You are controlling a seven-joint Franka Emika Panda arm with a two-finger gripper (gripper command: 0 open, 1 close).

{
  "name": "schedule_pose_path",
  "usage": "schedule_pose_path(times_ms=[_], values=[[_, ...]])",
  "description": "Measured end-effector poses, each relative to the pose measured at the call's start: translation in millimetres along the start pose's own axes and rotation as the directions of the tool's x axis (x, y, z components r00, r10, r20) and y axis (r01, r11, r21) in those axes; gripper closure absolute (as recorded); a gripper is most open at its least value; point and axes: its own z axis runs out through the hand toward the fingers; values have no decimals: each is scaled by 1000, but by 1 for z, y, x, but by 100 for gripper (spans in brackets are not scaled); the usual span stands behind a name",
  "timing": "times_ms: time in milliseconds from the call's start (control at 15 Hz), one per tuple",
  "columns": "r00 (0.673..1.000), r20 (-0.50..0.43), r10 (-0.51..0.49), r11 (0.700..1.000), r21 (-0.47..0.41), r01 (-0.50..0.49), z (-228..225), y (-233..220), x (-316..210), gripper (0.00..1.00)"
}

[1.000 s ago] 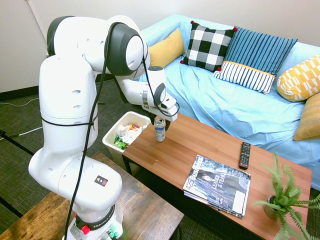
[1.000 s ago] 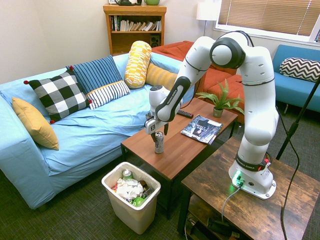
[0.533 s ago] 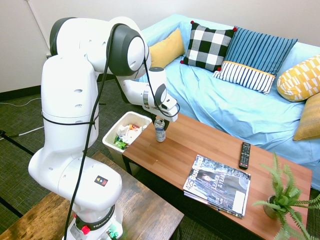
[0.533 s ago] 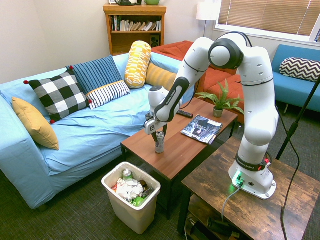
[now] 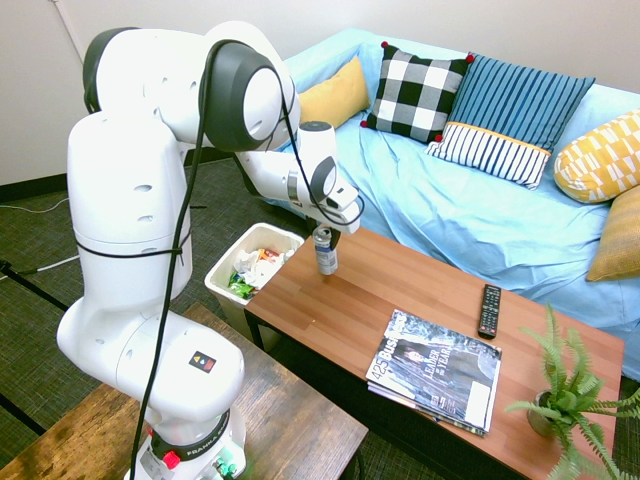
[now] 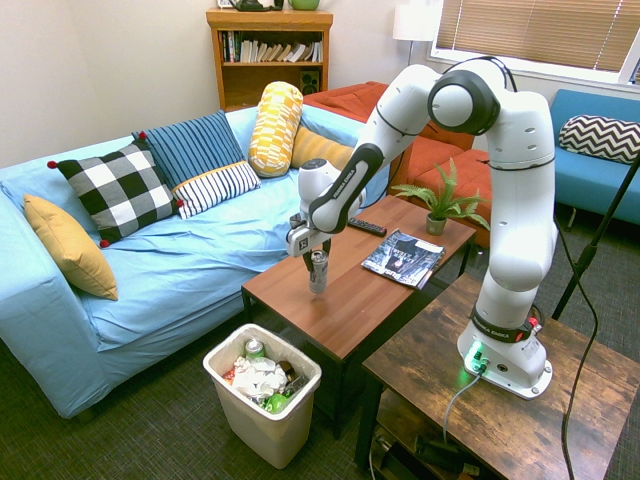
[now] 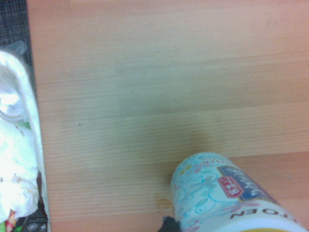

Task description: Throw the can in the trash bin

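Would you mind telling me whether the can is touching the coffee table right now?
Apart. In the first exterior view the can hangs upright from the gripper, with a strip of bare coffee table showing under its base.

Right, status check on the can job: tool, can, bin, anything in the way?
Tool shut on can, can lifted just clear of the coffee table. Trash bin on floor beside the table end, part full. Nothing between them.

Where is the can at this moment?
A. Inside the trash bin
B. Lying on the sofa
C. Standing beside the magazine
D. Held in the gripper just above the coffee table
D: the gripper is shut on the can, which hangs upright just clear of the coffee table, with the trash bin below to the side.
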Motion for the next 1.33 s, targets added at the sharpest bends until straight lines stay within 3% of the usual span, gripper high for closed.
schedule_pose_path(times_ms=[400,800,1067,1133,1333], values=[[992,-96,-82,996,33,85,-69,-46,-72,100],[985,-49,-166,984,57,169,-60,-86,-125,100],[976,38,-214,975,62,212,-23,-129,-169,100],[973,54,-226,973,53,224,-8,-137,-177,0],[964,74,-257,966,20,256,31,-151,-198,0]])
